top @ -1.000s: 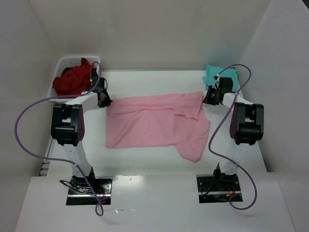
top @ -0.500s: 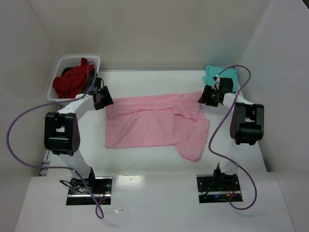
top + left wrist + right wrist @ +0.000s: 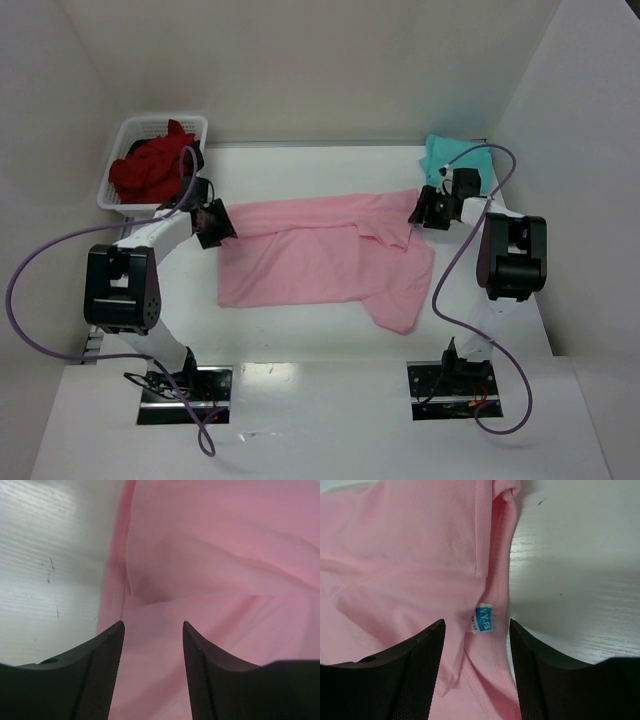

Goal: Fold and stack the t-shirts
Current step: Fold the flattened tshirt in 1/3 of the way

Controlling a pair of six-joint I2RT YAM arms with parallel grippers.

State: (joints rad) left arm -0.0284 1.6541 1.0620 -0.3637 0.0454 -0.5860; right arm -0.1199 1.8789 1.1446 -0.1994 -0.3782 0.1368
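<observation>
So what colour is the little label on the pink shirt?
Blue with white lettering; the label shows best in the right wrist view.

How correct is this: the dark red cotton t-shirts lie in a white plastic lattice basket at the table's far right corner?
Wrong side: the top external view shows the white plastic lattice basket holding the dark red cotton t-shirts at the far left corner.

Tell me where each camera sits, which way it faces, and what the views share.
Top external: above and behind the robot, looking down on the table; left arm and right arm show whole.
Left wrist: on the left arm, looking down between the open left gripper fingers at the pink shirt edge.
Right wrist: likewise, past the open right gripper, at the shirt's blue label.
Shared: all three show the pink shirt.
</observation>
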